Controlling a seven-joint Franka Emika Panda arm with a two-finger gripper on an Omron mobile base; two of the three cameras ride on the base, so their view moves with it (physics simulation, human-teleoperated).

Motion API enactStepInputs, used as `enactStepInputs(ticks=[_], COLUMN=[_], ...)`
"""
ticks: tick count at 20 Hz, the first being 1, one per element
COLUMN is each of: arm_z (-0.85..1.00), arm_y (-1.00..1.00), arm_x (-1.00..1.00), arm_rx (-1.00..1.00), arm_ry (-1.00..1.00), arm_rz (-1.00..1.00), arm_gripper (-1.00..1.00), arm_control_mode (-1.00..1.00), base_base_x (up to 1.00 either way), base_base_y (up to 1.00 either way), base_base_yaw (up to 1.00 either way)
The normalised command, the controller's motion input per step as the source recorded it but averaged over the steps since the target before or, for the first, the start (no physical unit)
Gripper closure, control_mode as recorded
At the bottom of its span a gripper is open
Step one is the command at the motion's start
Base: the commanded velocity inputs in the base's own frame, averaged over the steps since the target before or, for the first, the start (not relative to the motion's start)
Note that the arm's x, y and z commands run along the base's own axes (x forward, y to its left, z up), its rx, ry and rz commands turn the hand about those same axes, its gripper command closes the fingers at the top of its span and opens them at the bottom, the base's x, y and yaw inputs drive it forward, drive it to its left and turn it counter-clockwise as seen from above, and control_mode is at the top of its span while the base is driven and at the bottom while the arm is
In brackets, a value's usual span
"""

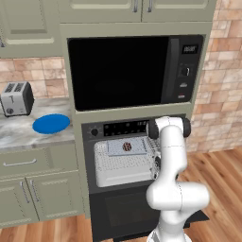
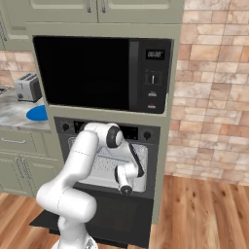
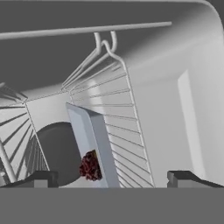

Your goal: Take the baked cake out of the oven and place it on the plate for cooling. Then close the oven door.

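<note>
Jaws wide and empty; baked cake (image 3: 90, 166) half-hidden behind tray (image 3: 94, 140) (oven door down).

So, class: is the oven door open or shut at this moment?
Open. The oven door hangs dropped down below the oven, whose pale cavity is exposed, with the baked cake sitting on a tray inside.

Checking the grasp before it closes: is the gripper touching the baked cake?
Apart. In the hand view the gripper stands open, its fingertips wide to either side of the baked cake, bare space between.

dark brown cake (image 1: 126, 147), bright blue plate (image 1: 51, 124), black oven (image 1: 116, 128).
</note>
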Motion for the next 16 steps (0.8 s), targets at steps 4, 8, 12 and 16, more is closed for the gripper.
enactStepInputs(ticks=[4,8,12,16], arm_z=[-0.2,-0.24,-0.28,-0.26], arm_y=[0.08,0.04,0.06,0.05], arm_x=[0.13,0.02,0.0,0.0], arm_rx=[-0.01,0.0,0.0,0.0], arm_ry=[0.0,0.0,0.0,0.0], arm_rz=[0.0,0.02,0.02,0.02], arm_gripper=[-1.0,-1.0,-1.0,-1.0], arm_control_mode=[-1.0,-1.0,-1.0,-1.0], base_base_x=[0.0,0.0,0.0,0.0], base_base_y=[0.0,0.0,0.0,0.0], base_base_yaw=[0.0,0.0,0.0,0.0])
